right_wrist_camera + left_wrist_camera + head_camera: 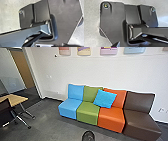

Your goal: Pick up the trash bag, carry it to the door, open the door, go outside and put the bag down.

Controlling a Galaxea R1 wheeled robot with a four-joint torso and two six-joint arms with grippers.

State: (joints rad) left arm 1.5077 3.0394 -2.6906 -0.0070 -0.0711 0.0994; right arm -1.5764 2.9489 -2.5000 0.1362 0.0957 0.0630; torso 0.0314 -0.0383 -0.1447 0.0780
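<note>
At the upper left of the head view, a tall brown door-like panel (24, 68) stands beyond a pale frame; I cannot tell whether it is the door of the task. Low in the right wrist view, a dark, uneven shape (75, 46) lies along the picture's edge, and whether it is part of a trash bag is unclear. How my two grippers stand, and whether either holds anything, cannot be made out.
Joined blue, green, orange and brown seats (87, 113) line the white wall, with a blue cushion (105, 98) on them. A wooden table (18, 99) and a dark chair (5, 110) stand at left. A dark rounded object (88, 136) shows at the near edge.
</note>
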